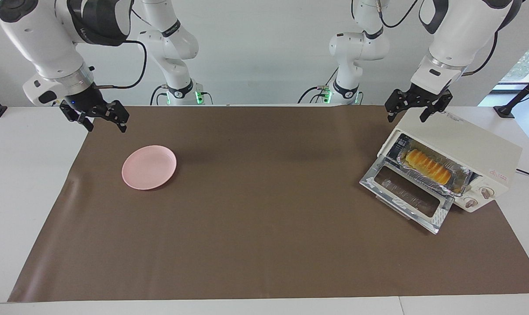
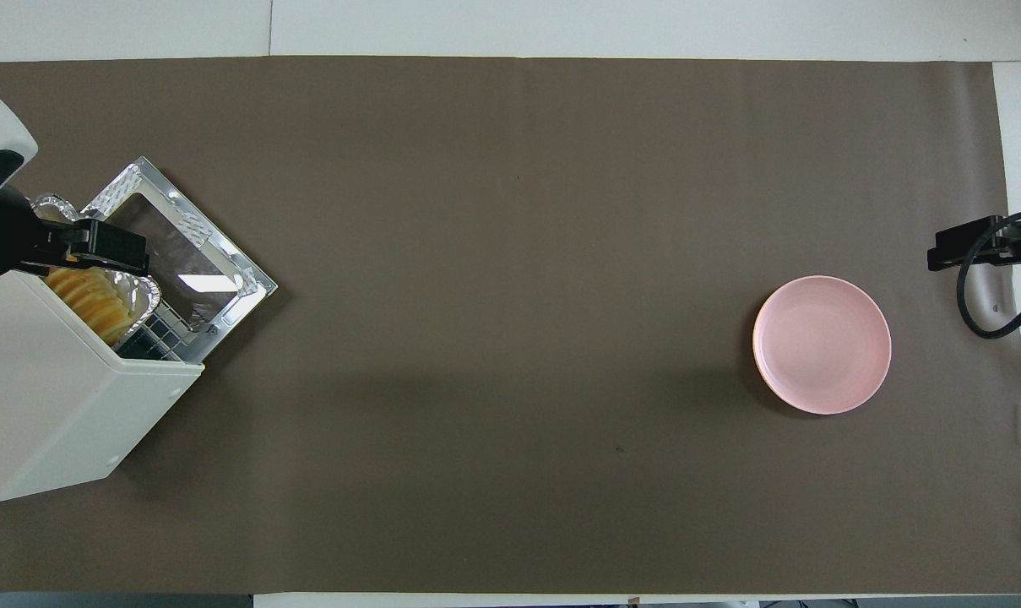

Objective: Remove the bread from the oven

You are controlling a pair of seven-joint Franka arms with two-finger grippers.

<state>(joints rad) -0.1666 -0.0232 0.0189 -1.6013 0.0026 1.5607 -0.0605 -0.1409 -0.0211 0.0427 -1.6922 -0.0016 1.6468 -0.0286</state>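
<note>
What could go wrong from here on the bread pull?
1. The bread lies in a crinkled foil tray inside the oven; a grab could catch the foil and drag the tray out too.
2. The open left hand hangs over the oven's top, so reaching in may knock the housing or the dropped door.
3. The pink plate sits at the right arm's end, under the waiting right hand; the long carry risks a drop.

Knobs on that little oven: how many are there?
2, both on the oven's front panel beside its open door: one above, one below it. The overhead view hides them.
</note>
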